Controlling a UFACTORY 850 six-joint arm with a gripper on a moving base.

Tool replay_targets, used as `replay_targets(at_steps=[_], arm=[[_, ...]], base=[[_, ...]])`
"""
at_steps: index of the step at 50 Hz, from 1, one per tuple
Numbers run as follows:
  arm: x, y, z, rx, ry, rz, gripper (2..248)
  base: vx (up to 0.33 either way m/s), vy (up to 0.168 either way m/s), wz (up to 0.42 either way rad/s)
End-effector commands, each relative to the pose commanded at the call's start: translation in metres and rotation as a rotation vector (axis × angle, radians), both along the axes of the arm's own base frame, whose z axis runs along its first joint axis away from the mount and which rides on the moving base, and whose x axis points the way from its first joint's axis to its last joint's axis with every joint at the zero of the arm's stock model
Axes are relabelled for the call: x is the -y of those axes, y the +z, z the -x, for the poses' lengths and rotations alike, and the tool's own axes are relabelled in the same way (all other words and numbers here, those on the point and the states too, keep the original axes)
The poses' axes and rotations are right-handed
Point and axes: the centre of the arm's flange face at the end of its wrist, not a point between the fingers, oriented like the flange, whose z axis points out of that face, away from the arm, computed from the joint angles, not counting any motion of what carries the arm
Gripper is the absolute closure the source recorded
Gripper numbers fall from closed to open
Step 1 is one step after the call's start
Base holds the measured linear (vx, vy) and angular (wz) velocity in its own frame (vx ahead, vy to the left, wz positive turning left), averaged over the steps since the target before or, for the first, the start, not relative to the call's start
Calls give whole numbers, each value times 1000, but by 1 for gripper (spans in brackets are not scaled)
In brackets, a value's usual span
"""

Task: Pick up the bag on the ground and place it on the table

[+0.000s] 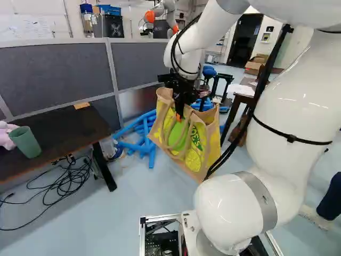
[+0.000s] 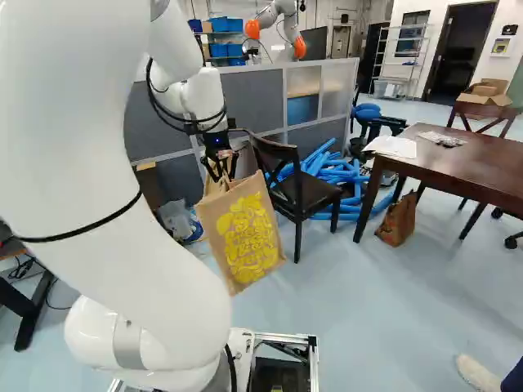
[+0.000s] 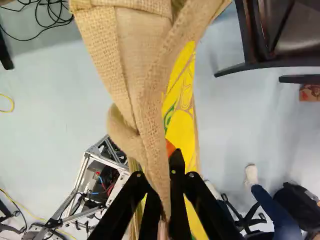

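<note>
In the left base view, the gripper [image 1: 179,109] is near the upper middle, and the bag [image 1: 198,146] hangs tilted just below it. The bag is of coarse brown cloth, box-like, with thick looped handles and yellow and green fruit printed on its side. The fingers are dark and partly hidden here, so their grip is perhaps better judged elsewhere. At the left side stands a dark bench [image 1: 50,133] with a smooth green cup [image 1: 25,142]. Blue tubes [image 1: 139,140] lie behind the bag.

In the right base view, the bag is left of the middle, under the gripper, showing a flat, wide face with yellow print. A dark wooden chair [image 2: 306,186] stands beside it. A brown bench [image 2: 458,167] with papers is at the right, well apart from the bag.

In the wrist view, the gripper [image 3: 164,200] holds a narrow fold of the bag, pinched between its two fingers. The cloth has an open, rough weave and soft creases, and the body of the bag spreads ahead of the fingers. An orange pad shows against the cloth.
</note>
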Motion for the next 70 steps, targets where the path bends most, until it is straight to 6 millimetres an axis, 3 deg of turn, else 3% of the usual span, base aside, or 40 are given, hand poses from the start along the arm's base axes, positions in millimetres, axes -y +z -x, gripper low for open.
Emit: replay_targets(at_steps=[26, 70], arm=[[2, 38, 1, -3, -3, -1, 228], [2, 40, 0, -2, -4, -1, 228]], base=[[0, 0, 0], [-1, 12, 65]])
